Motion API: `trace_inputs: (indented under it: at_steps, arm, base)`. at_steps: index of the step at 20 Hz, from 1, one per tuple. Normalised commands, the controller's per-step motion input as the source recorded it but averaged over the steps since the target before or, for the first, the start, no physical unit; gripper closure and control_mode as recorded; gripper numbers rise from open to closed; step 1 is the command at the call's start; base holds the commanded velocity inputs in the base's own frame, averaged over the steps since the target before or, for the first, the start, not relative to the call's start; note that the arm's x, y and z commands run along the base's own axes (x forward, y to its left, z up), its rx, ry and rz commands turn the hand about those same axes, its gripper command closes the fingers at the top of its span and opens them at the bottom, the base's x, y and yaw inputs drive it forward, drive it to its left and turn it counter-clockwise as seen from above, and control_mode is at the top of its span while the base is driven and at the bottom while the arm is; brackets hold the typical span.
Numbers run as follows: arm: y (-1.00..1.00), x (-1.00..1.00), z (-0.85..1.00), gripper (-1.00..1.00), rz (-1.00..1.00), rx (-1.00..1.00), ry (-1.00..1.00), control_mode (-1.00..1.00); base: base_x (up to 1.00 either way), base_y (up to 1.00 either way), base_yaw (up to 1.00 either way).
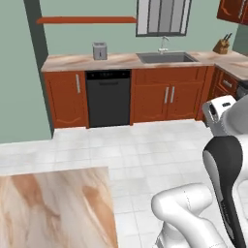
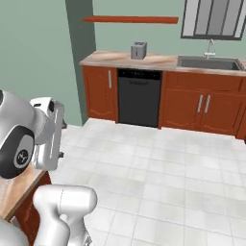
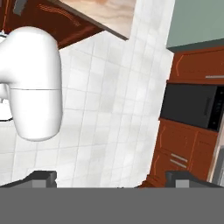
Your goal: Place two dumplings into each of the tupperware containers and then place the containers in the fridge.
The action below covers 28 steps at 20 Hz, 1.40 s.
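Jaws spread wide, nothing between, tips cut off at hand view's bottom edge. Marble bench cropped at frame corner. Dishwasher opposite, beside sink.

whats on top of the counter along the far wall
A grey toaster stands left of the sink with its faucet, and a knife block sits at the right corner. The sink basin's inside is visible from here.

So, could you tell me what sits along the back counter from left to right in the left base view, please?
Toaster → sink with its faucet → knife block in the far right corner.
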Motion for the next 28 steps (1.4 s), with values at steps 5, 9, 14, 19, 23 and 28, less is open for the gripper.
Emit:
trace_inputs:
  at_steps: [5,9,14,19,23,28]
  arm:
    - [0.00,0.00,0.00,-1.00,0.00,0.00,0.00,1.00]
    - [0.00,0.00,0.00,-1.00,0.00,0.00,0.00,1.00]
    - [0.00,0.00,0.00,-1.00,0.00,0.00,0.00,1.00]
    - [0.00,0.00,0.00,-1.00,0.00,0.00,0.00,1.00]
    - [0.00,0.00,0.00,-1.00,0.00,0.00,0.00,1.00]
    - [0.00,0.00,0.00,-1.00,0.00,0.00,0.00,1.00]
  base:
    - [1.00,-0.38,-0.05]
    - [1.00,-0.74,0.19]
    - [1.00,-0.39,0.40]
    - [1.00,-0.06,0.54]
    - [1.00,-0.11,0.49]
    - [1.00,-0.07,0.47]
